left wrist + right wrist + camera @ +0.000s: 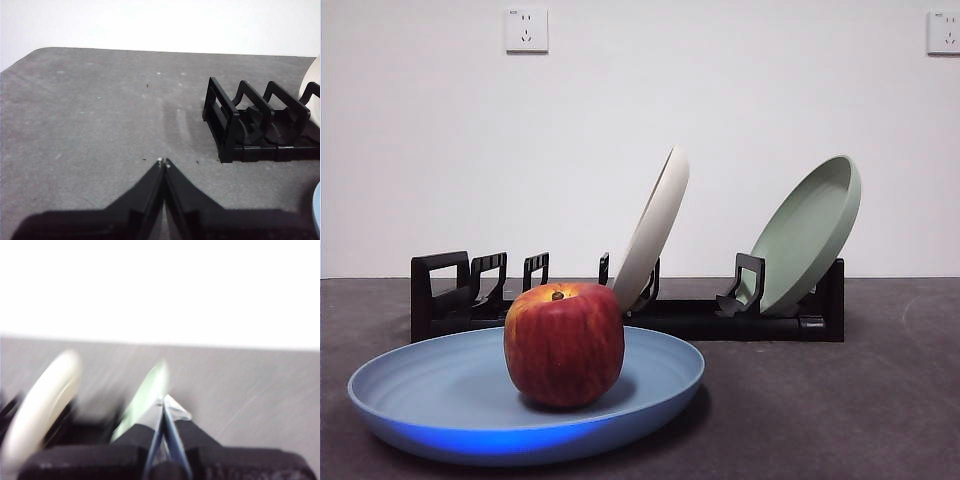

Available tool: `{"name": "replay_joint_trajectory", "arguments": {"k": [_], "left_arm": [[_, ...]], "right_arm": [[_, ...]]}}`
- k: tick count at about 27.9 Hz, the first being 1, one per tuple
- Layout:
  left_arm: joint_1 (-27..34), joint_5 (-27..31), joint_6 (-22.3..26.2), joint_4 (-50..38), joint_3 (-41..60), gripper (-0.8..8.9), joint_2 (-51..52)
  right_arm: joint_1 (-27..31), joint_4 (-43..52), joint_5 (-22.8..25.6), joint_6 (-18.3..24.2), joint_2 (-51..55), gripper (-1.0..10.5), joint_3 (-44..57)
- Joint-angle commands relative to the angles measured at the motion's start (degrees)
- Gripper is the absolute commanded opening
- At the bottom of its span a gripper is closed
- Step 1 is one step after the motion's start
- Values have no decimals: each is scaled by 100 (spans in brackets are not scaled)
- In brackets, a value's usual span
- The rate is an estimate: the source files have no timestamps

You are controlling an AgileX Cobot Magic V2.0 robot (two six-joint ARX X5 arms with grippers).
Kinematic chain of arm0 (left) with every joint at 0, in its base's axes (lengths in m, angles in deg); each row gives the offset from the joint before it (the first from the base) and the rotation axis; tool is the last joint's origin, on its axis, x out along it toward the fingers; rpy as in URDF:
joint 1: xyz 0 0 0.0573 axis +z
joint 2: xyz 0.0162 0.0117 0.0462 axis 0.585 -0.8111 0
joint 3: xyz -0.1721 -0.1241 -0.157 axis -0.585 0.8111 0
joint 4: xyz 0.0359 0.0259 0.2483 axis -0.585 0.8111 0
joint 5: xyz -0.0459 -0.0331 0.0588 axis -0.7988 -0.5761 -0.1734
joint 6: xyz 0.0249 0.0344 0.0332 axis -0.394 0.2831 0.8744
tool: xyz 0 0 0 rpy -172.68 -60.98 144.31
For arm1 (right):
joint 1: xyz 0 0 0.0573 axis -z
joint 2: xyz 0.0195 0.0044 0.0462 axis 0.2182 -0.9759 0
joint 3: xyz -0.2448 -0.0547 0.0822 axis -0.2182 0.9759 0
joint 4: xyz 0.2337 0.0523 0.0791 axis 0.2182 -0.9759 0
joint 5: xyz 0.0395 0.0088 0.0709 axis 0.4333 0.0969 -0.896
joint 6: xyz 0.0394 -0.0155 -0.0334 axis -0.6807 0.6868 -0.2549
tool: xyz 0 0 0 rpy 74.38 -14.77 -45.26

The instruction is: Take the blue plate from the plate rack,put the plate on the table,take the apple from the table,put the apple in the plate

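Your apple [564, 344] sits upright in the blue plate [430, 385] on the table [880, 400]; it looks firm, smooth (likely slippery), so grip its widest sides; left gripper [163, 161] and right gripper [164, 400] both show jaws pressed together, empty.

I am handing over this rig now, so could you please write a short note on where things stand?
Left gripper: jaws shut, empty, over bare table beside the plate rack.
Right gripper: jaws shut, empty; its view is blurred.
The blue plate lies flat on the table in front of the rack, with the apple on it.
Done: every step.
Left: nothing visible.
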Motion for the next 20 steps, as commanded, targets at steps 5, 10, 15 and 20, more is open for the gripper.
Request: {"name": "replay_joint_trajectory", "arguments": {"k": [5, 10, 15, 20], "left_arm": [[13, 7, -33, -20, 81, -1, 15], [13, 7, -33, -20, 81, -1, 15], [13, 7, -33, -20, 81, -1, 15], [13, 9, -33, -22, 81, -1, 15]], "right_arm": [[457, 1075, -249, 74, 1351, -11, 2090], [457, 1123, -249, -367, 2175, -11, 3233], [455, 741, -295, -715, 2828, -11, 3707], [455, 295, -420, -671, 2881, -11, 3707]]}}
